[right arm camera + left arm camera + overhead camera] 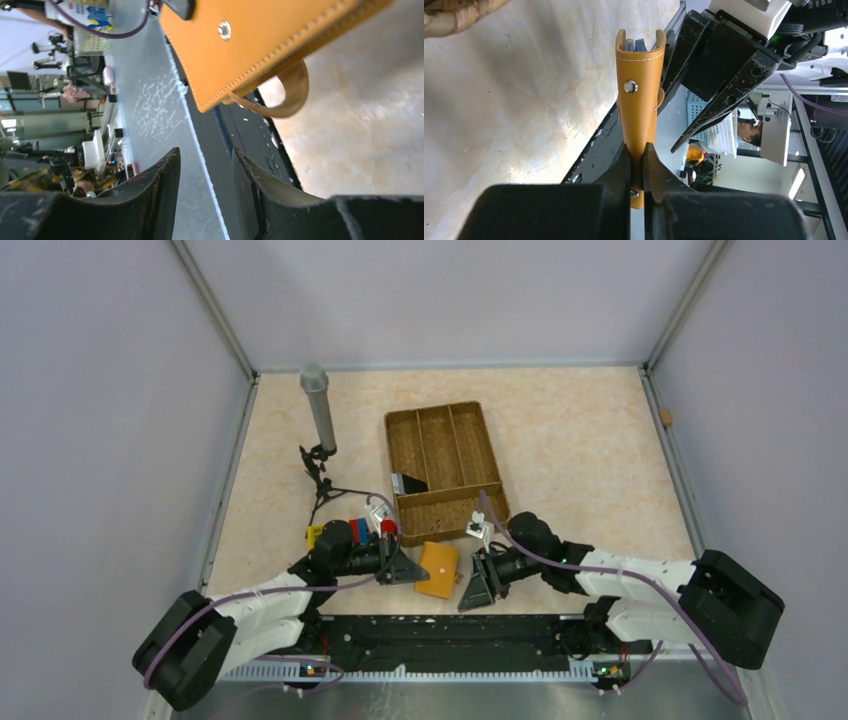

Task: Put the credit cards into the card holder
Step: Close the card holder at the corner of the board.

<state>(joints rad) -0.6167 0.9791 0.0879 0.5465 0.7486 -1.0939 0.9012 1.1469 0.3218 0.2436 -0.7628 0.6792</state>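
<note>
Lower centre, overhead view: left gripper [638, 152] pinches card holder [438, 568] by its left edge; right gripper [206, 155], jaws apart and empty, sits just to its right.

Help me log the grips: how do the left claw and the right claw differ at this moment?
The left claw is shut on the card holder, pinching its edge; the right claw stands open with nothing in it. The left claw touches the card holder, while the right claw sits apart, just short of it. Both are black and face the card holder from opposite sides.
</note>
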